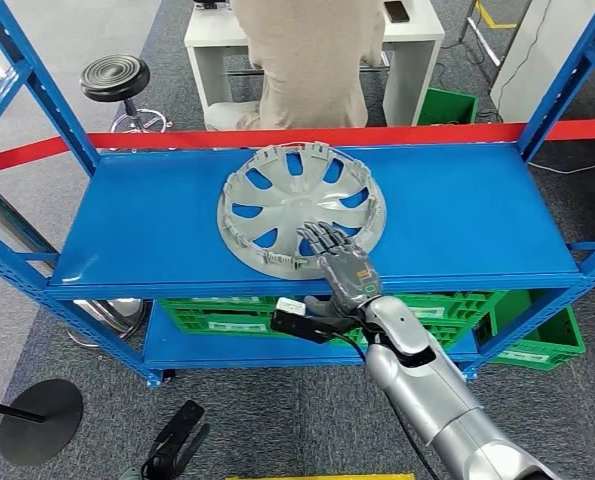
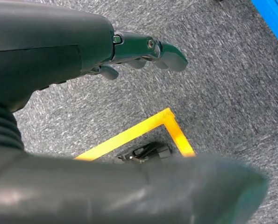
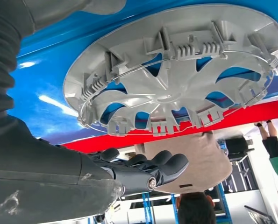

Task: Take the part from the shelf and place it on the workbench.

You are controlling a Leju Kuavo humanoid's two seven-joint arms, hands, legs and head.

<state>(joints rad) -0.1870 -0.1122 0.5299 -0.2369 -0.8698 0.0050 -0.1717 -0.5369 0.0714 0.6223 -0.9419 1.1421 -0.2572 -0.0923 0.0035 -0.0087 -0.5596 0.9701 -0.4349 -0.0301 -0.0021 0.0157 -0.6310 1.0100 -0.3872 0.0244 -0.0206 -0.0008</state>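
The right robot hand (image 1: 338, 258) reaches over the near rim of the round grey plastic wheel cover (image 1: 301, 207), fingers (image 3: 165, 164) stretched out side by side and flat, holding nothing; from the right wrist view the fingers hover just apart from the cover rather than touching it. The left robot hand (image 2: 95, 46) hangs low over grey carpet floor (image 2: 236, 93) beside a yellow floor marking (image 2: 140, 130), fingers extended, thumb apart, nothing in its grasp. The wheel cover lies inner side up, with spoke openings and clip tabs around its rim, on the blue metal shelf (image 1: 467, 220). A person in beige clothing (image 1: 313, 60) sits behind the shelf, in front of a white counter (image 1: 415, 45). Green plastic crates (image 1: 535, 335) sit on the lower level.
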